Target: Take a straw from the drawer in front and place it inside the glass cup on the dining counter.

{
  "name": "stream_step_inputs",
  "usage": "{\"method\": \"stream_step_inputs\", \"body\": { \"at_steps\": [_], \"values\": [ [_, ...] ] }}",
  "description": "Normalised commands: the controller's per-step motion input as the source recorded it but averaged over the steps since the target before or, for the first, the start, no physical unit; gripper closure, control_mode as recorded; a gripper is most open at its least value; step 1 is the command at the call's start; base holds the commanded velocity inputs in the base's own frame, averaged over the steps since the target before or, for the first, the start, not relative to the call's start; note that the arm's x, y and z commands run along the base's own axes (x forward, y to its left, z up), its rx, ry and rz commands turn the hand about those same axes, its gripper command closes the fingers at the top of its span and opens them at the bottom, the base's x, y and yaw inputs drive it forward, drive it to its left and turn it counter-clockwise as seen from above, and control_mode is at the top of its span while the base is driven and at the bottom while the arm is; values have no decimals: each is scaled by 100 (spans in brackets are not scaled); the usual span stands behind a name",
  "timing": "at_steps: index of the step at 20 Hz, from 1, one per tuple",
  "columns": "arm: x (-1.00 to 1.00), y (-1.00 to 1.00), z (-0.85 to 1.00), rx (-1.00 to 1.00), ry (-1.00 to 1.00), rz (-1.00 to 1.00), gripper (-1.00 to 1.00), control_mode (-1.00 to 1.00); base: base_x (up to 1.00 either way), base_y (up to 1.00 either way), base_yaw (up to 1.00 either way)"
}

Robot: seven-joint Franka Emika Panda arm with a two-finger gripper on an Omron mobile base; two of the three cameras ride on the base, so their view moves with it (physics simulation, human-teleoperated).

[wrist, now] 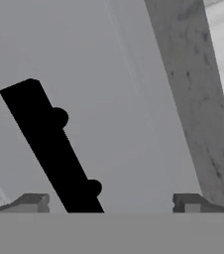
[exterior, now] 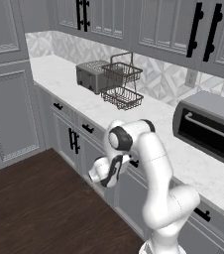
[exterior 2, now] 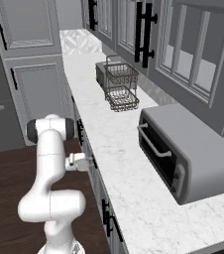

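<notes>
In the hand view the gripper (wrist: 111, 203) faces the grey drawer (wrist: 109, 74) front at close range, its 2 fingertips (wrist: 32, 202) spread wide apart and holding nothing. The black bar handle (wrist: 49, 144) lies between them but off toward the left tip, its long axis slanted across the frame, so the jaws likely need to shift and roll to straddle it. The left base view adds the arm (exterior: 148, 158) reaching under the marble worktop (exterior: 84, 99). The straw presumably lies inside the closed drawer.
</notes>
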Motion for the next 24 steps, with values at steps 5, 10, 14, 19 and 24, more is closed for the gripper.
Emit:
{"method": "stream_step_inputs", "body": {
  "at_steps": [5, 10, 14, 19, 24],
  "values": [
    [18, -20, -12, 6, 15, 2, -100, -100, 0, 0, 0],
    [11, -4, -33, 5, 20, 5, -100, -100, 0, 0, 0],
    [0, 0, -47, 4, 17, 9, -100, -100, 0, 0, 0],
    [3, 0, -25, 1, 3, 8, -100, -100, 0, 0, 0],
    [1, 0, -6, 0, 0, 7, -100, -100, 0, 0, 0]
  ]
}}
